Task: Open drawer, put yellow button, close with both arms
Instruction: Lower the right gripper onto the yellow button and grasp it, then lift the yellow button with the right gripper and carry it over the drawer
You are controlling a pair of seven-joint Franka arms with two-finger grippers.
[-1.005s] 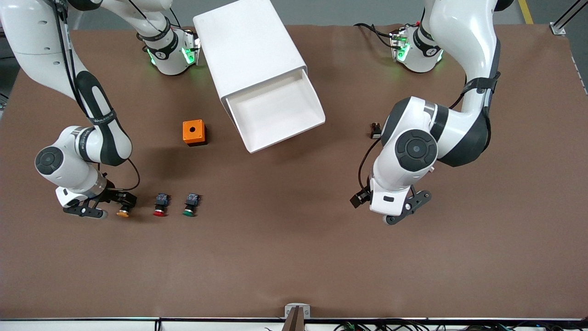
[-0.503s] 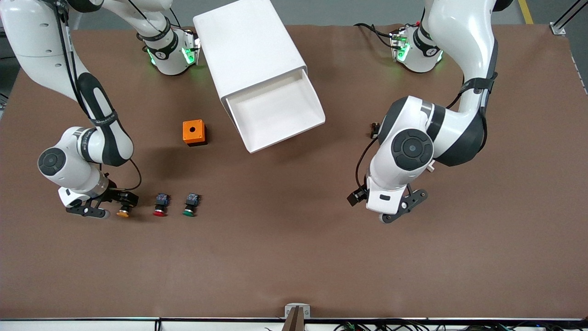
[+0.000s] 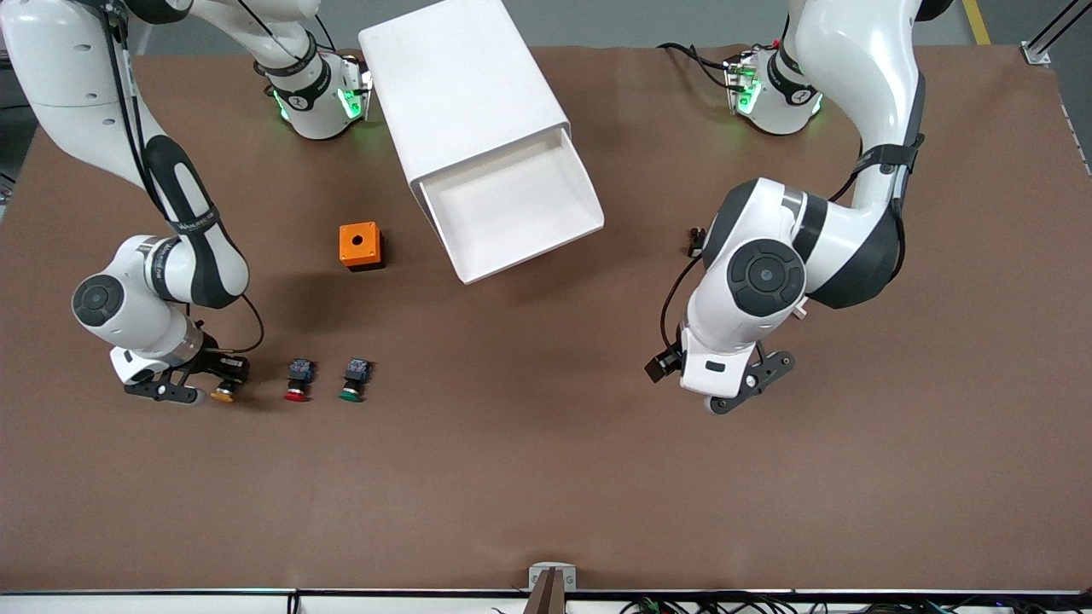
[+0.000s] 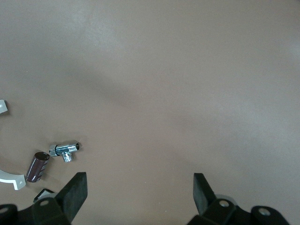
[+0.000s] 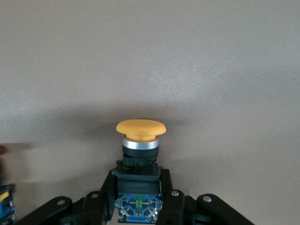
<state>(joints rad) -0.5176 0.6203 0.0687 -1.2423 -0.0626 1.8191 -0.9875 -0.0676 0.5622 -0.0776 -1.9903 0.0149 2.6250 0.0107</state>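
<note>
The right gripper (image 5: 138, 199), at the lower middle of the right wrist frame and at the lower left of the front frame (image 3: 223, 373), is clamped on the black-and-blue body of the yellow button (image 5: 140, 140), whose cap points away from the wrist. The button rests on the brown table (image 3: 546, 477), at the right arm's end of a row with a red-capped button (image 3: 297, 380) and a green-capped button (image 3: 353, 380).

The left gripper (image 4: 139, 197) hangs with its fingers wide apart over bare table at the lower right of the front frame (image 3: 740, 388), holding nothing; that arm waits.

The drawer (image 3: 512, 209), upper middle of the front frame, stands pulled out of the white cabinet (image 3: 461, 81) and looks empty, with an orange box (image 3: 360, 246) nearby.

The hold sits low on the button's body, so my worry is that it could pivot or slip during the lift and carry to the drawer. A sideways sweep could also knock the red-capped button.

Only the right wrist view shows the pads (image 5: 174, 199) pinching the button's body; the front view hides that contact. Only the left wrist view shows a small chrome fitting (image 4: 65, 151) and a dark cylinder (image 4: 37, 166) lying on the table. Only the front view shows the drawer.
</note>
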